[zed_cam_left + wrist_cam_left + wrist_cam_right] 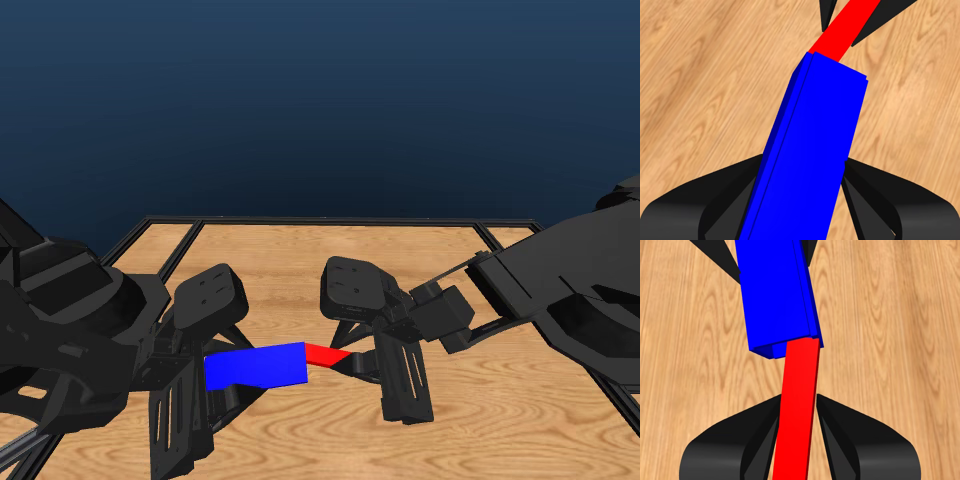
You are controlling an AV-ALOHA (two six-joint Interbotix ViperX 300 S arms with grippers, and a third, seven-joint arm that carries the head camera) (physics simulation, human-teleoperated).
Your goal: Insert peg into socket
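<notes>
Insertion step is being judged as in hand: both parts are being held off the tabletop (300,440), end to end near its middle. Left side first: the socket (255,366) is being gripped by the left tool (205,385), jaws closed against both of its sides, with the block's far end projecting toward the centre; in the left wrist view the socket (807,155) is being seen running out between the jaws, slightly canted. At the socket's open end, the peg (322,354) is being held close: the right wrist view is showing the red bar reaching the blue block's (777,295) mouth, off to one side. How deep it is seated, if at all, cannot be told, since the bar's tip is not being shown. Right side: the peg's other end is being clamped by the right tool (368,362), jaws closed on it. A short red stretch is being left exposed between socket and right tool. Next move, as judged: the two tools are to be brought closer along the common axis as far as the peg still has to go, with alignment being held tight, as any tilt between bar and block is likely to bind the peg at the mouth.
</notes>
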